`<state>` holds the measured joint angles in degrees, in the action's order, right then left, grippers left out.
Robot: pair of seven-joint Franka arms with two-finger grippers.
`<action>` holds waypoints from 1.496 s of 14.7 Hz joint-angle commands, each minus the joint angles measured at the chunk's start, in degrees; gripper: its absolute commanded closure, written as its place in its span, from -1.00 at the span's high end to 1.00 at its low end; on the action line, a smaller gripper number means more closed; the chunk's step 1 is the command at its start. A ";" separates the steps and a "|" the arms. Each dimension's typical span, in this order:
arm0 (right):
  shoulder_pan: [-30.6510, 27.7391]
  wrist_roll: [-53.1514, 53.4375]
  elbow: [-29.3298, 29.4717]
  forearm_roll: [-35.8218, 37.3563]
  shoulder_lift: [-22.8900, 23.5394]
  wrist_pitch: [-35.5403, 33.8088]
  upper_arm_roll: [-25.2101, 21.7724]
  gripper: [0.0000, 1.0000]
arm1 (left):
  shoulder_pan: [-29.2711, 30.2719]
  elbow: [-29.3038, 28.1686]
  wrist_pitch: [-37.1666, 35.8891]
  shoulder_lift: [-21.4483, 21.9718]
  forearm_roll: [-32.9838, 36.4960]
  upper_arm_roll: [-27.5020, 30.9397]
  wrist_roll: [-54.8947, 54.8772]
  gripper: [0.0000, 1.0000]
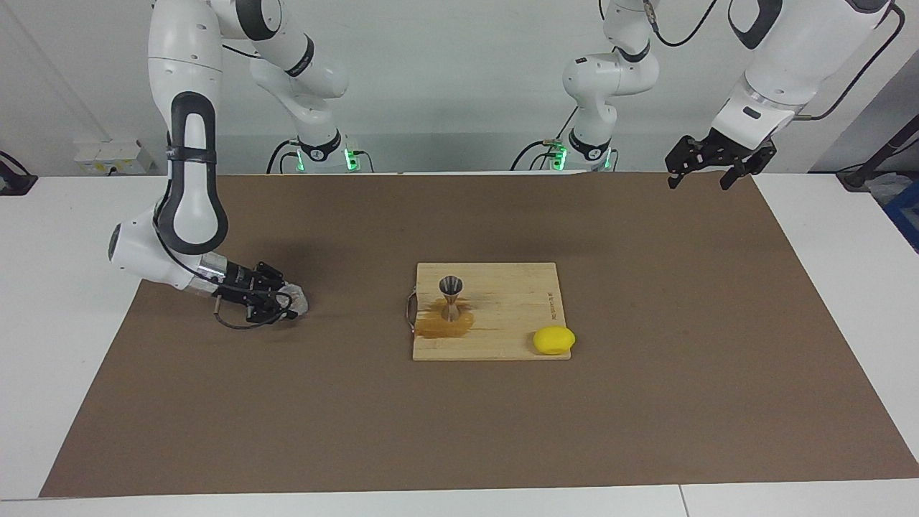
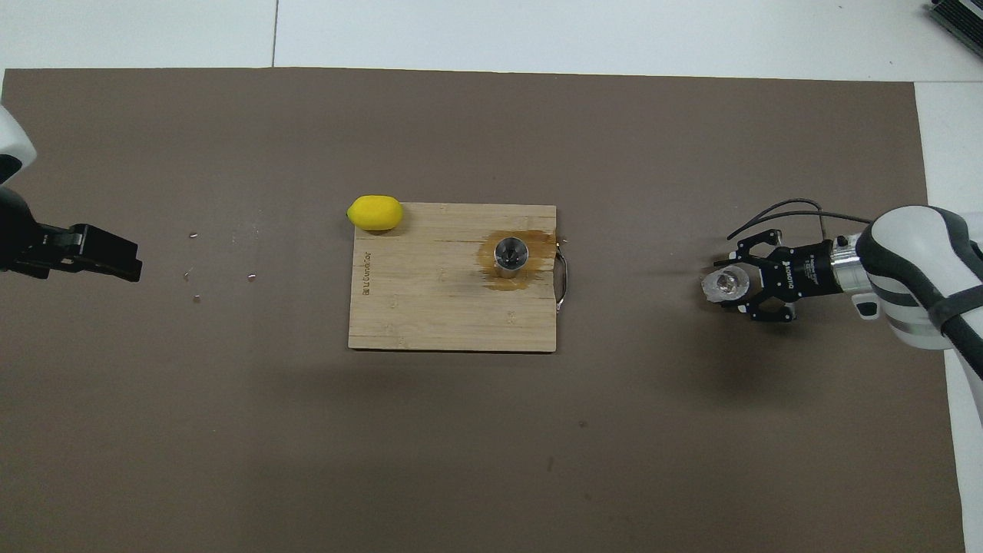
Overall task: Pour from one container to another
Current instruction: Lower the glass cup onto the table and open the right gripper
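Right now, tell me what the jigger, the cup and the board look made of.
Jigger: metal by its look, silver-grey with a dull shine.
Glass cup: clear glass or plastic; the mat shows through it.
Cutting board: pale wood or bamboo, visible grain strips, with a brown wet stain around the jigger.

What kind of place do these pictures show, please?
Most likely a robotics lab set up as a small bar or kitchen station: two white arms stand at a table under a brown mat, where a wooden cutting board carries a metal jigger and a lemon.
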<state>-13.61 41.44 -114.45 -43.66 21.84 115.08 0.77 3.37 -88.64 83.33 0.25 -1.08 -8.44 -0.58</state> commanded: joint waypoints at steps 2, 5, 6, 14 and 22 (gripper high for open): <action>-0.63 -2.14 -0.42 5.92 -1.80 0.93 0.20 1.00 | 0.32 -1.18 -0.45 1.34 -0.24 -0.09 0.40 1.00; -0.28 -2.50 -0.16 17.86 -5.75 1.02 0.29 1.00 | 0.32 -1.18 -0.45 1.34 -0.24 -0.09 0.40 1.00; -0.28 -2.59 0.10 21.47 -7.07 0.94 0.46 1.00 | 0.32 -1.18 -0.45 1.34 -0.24 -0.09 0.40 1.00; 8.49 -18.91 1.51 31.42 -17.79 -4.86 0.81 1.00 | 0.41 -1.18 -0.45 1.34 -0.24 -0.09 0.40 1.00; 17.04 -20.52 15.99 42.51 -20.61 -17.69 0.90 1.00 | 0.32 -1.18 -0.54 1.34 -0.24 -0.09 0.40 1.00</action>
<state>3.60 23.03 -104.13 -2.55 -0.07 101.01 1.75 3.37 -88.64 83.33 0.25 -1.08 -8.44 -0.58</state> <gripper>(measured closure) 0.000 0.000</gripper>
